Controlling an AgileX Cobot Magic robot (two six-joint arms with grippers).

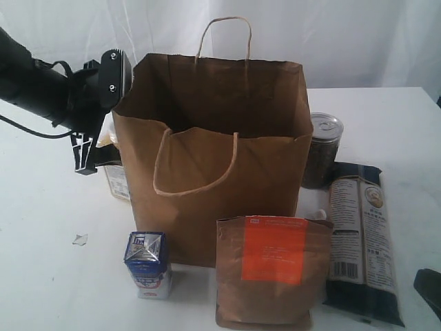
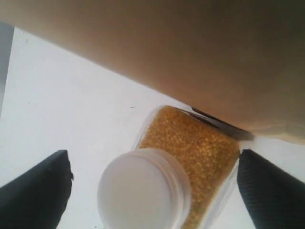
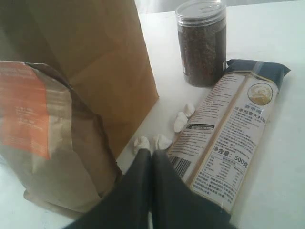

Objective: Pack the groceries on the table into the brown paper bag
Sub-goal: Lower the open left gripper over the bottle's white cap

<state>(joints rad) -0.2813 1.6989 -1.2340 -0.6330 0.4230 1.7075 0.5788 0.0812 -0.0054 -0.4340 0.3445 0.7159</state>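
Observation:
The brown paper bag [image 1: 220, 158] stands open in the middle of the table [image 1: 41, 276]. Against its left side stands the yellow-grain bottle [image 2: 190, 148] with a white cap, partly hidden in the exterior view [image 1: 117, 178]. My left gripper [image 2: 152, 191] is open, with a finger on each side of the bottle and not touching it. The blue-white carton [image 1: 148, 265] and the brown pouch [image 1: 272, 272] stand in front of the bag. The dark tin [image 3: 201, 43] and noodle packet [image 3: 228, 133] are to the bag's right. My right gripper [image 3: 151, 155] is shut and empty beside the packet. No tan-lidded jar shows.
Small white scraps [image 3: 181, 121] lie on the table between the bag and the noodle packet, just past my right fingertips. Another scrap [image 1: 80, 239] lies left of the carton. The left arm [image 1: 34, 89] reaches in from the upper left. A white curtain hangs behind.

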